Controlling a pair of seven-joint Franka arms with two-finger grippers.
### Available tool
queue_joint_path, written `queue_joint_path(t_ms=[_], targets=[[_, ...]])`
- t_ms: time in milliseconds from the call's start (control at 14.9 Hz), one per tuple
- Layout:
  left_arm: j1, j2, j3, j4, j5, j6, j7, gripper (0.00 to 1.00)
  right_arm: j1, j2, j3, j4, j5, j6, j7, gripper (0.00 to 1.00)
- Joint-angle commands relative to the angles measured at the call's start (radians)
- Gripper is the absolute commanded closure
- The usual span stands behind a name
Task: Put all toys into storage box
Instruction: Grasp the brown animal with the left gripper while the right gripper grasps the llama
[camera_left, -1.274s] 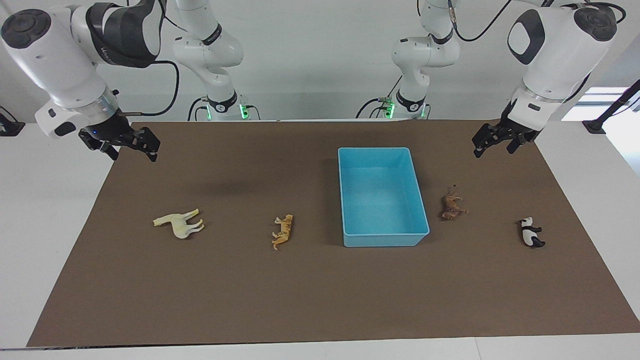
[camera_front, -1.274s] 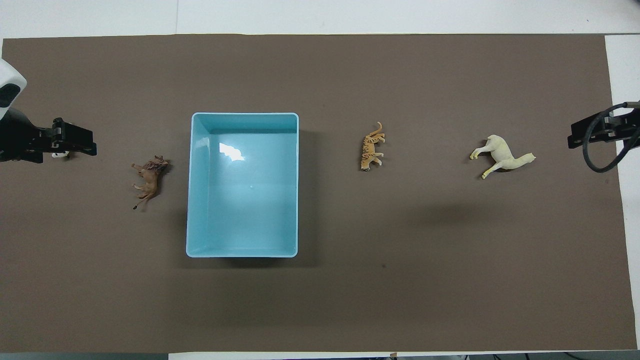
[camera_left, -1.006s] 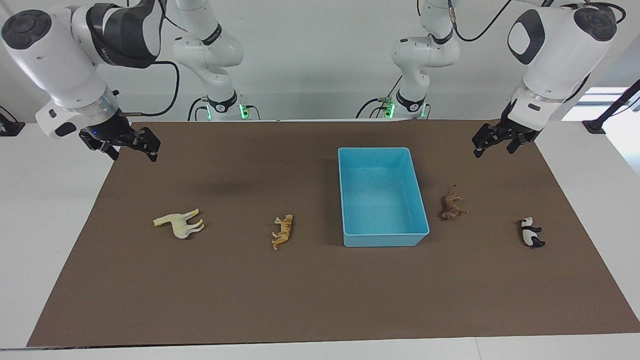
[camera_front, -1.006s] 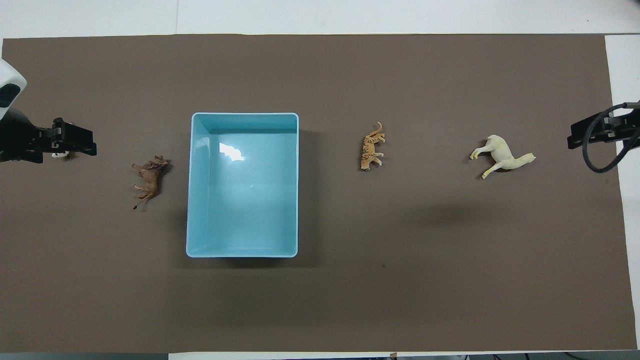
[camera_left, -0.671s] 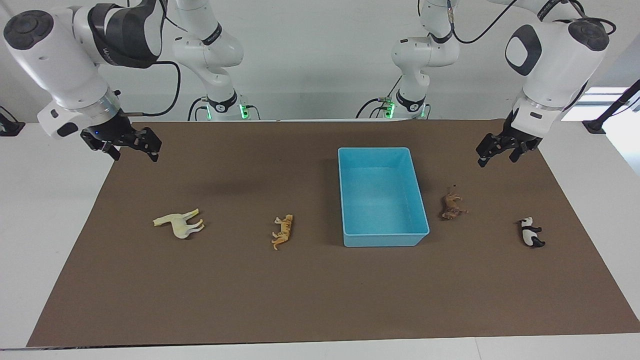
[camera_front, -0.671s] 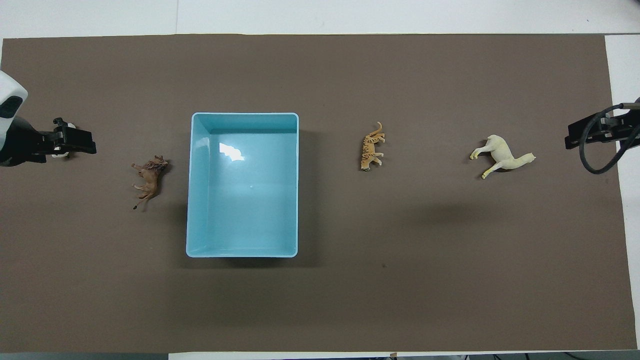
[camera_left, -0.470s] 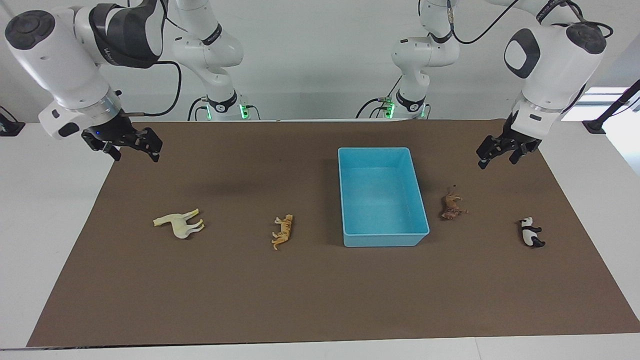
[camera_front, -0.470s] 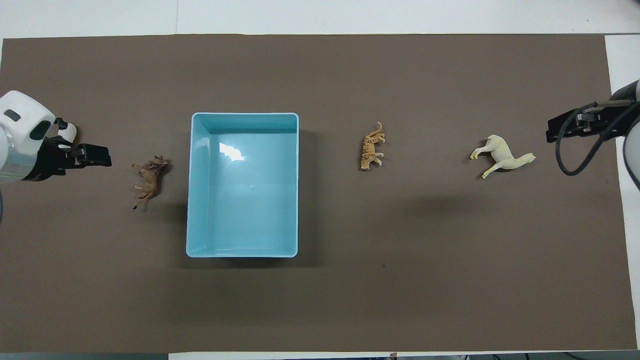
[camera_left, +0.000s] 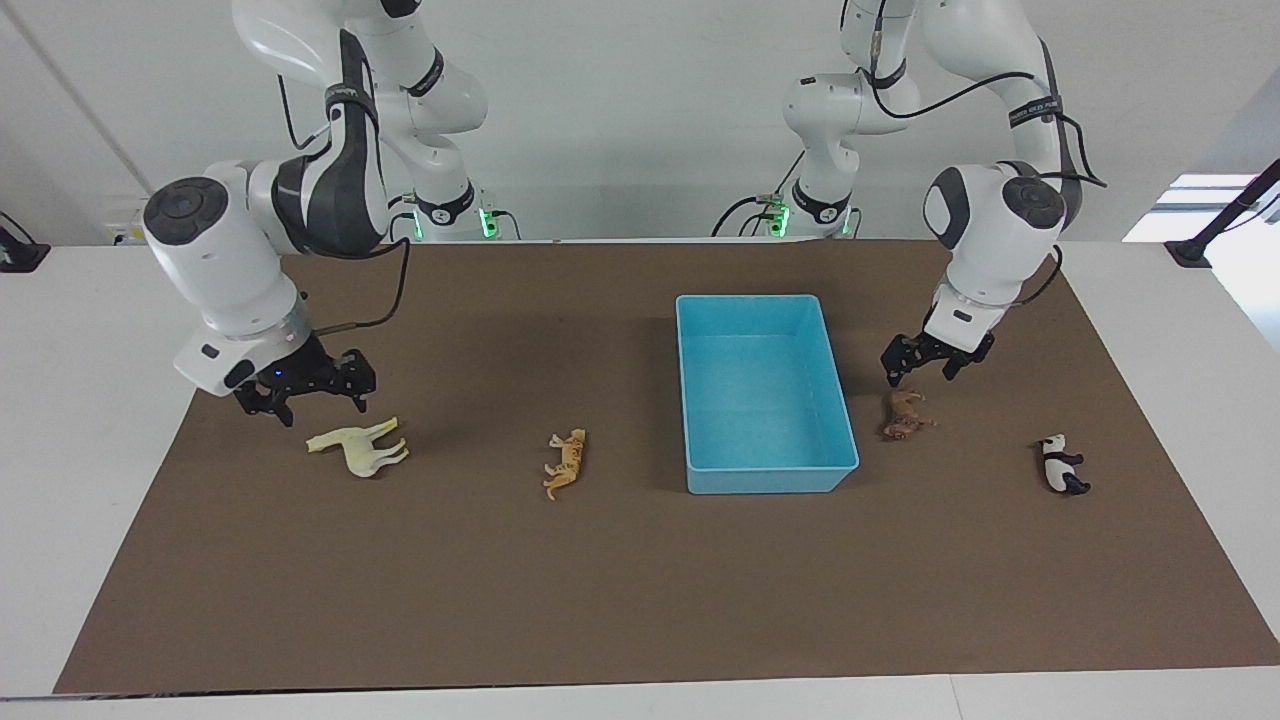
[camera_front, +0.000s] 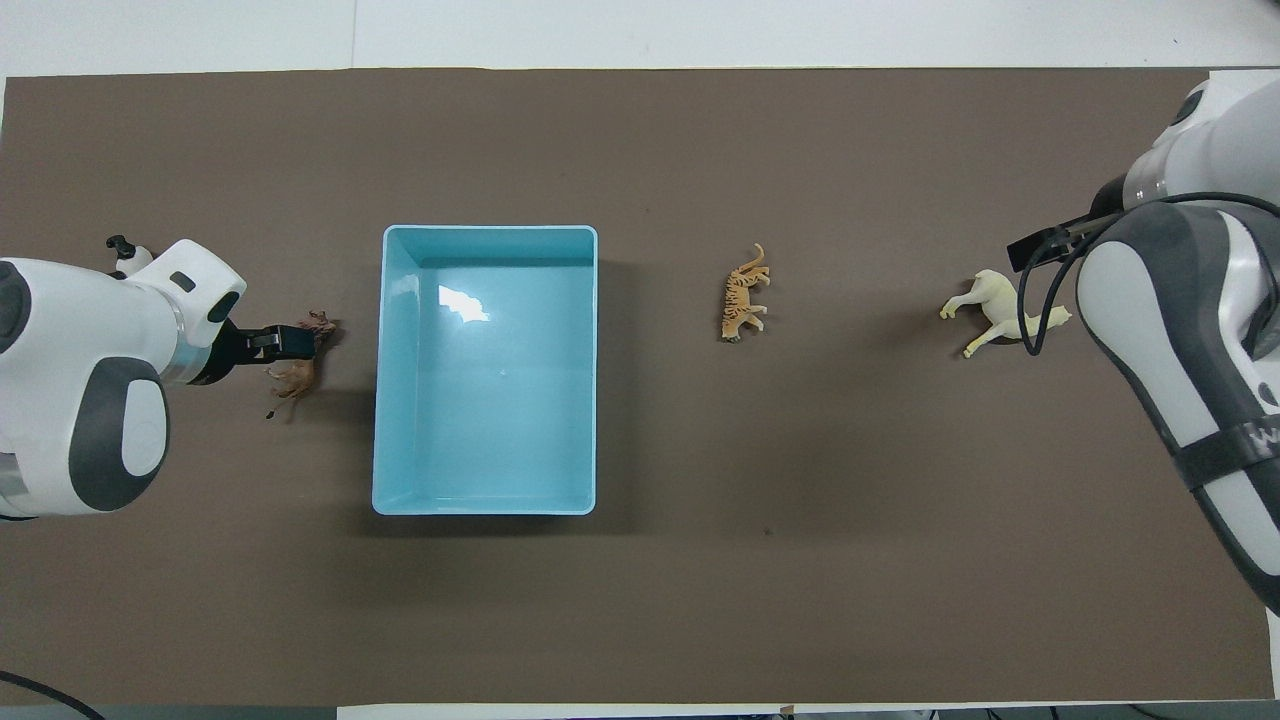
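Our left gripper (camera_left: 921, 366) hangs open over the brown lion (camera_left: 903, 414) beside the mid-table storage box (camera_left: 765, 302). Our right gripper (camera_left: 303, 397) hangs open by the yellow horse (camera_left: 360, 447) near the right arm's edge. We judge both figurines light, stiff and slick, best pinched across the trunk.

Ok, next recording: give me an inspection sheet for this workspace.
Surface: brown mat on white table.
Job's things: storage box empty; horse, tiger, lion, panda lying on the mat.
Clutter: nothing seen.
Grippers: left end effector open over the lion; right end effector open by the horse.
Cables: black cables along both arms.
Surroundings: white wall.
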Motion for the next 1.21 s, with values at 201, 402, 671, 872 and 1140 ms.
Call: queue_joint_path(t_ms=[201,402,671,872,1140], targets=[[0.007,0.049,0.009,-0.048,-0.005,0.133,0.026,0.00,-0.006,0.010,0.005,-0.163,0.011,0.220,-0.256,0.03],[0.000,0.112,0.009,-0.050,-0.005,0.194,0.028,0.00,-0.012,0.041,0.005,-0.179,0.012,0.244,-0.215,0.03],[-0.008,0.149,0.009,-0.054,-0.005,0.225,0.026,0.00,-0.038,0.070,0.005,-0.216,0.012,0.292,-0.234,0.03],[-0.007,0.151,0.009,-0.042,-0.005,0.213,0.014,0.56,-0.055,0.088,0.005,-0.246,0.012,0.329,-0.261,0.03],[-0.005,0.152,0.007,0.038,-0.023,0.089,-0.014,1.00,-0.050,0.087,0.005,-0.283,0.012,0.378,-0.250,0.05]])
